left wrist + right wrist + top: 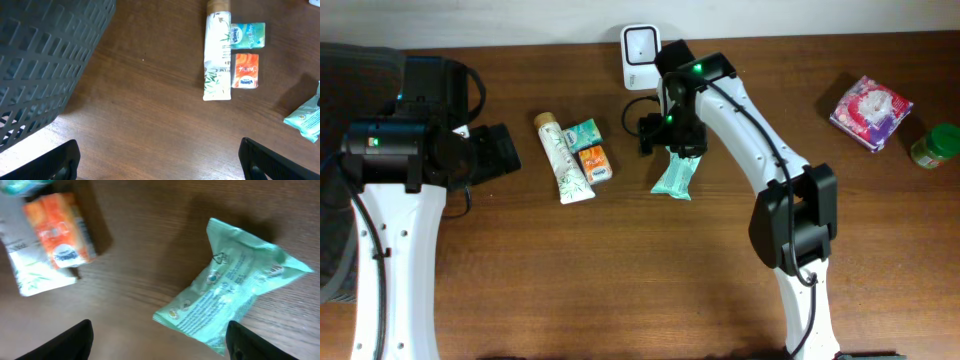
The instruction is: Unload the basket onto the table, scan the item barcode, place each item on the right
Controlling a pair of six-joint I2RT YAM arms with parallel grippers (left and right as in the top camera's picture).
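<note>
Right hand (pixel 159 342): fingers apart, nothing between them. It hangs over the brown wooden desk (pixel 620 280).

Mint-green crinkled plastic packet (pixel 675 178): lies flat on the desk near the middle, just on the near side of the right hand and not touching its fingers. Probably the item to scan.

Long axis: from overhead it runs roughly far-to-near with a slight tilt. In the right wrist view it lies diagonally across the gap between the fingers, so closing across the narrow width likely needs a wrist turn.

White box with a dark window (pixel 640 45): stands at the far edge, just beyond the right hand. Likely the scanner.

Left hand (pixel 165 160): fingers wide apart and empty, well away at the left by the dark mesh basket (pixel 45 65). The right arm is clearly nearer the packet.

A white tube (pixel 563 160) and two small tissue packs, teal (pixel 583 133) and orange (pixel 595 163), lie between the two hands.
</note>
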